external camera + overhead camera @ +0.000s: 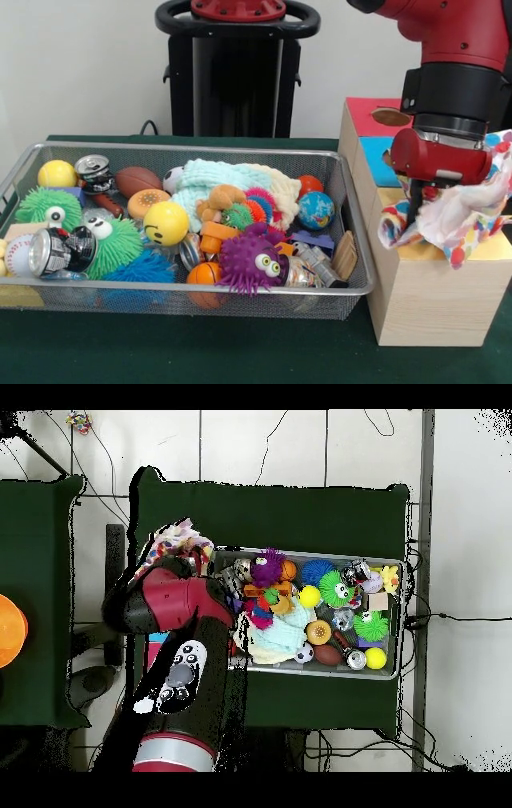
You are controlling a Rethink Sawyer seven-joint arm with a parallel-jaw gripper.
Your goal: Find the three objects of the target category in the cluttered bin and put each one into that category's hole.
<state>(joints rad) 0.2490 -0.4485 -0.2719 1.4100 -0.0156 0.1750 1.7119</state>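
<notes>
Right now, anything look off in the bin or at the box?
One thing: the spotted cloth hangs bunched from the hand over the wooden box, draping past its top edge rather than into a hole. A crushed can lies in the wire bin; otherwise just dense clutter.

The wire bin (352, 240) of toys sits on the table (240, 352), touching the wooden box (424, 296).

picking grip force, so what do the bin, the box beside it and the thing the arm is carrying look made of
The silver wire-mesh bin looks like metal, a fine see-through grid. The pale box with coloured top panels looks like bare wood, grain showing. The white polka-dot cloth hanging under the gripper looks like soft fabric, draping in folds.
</notes>
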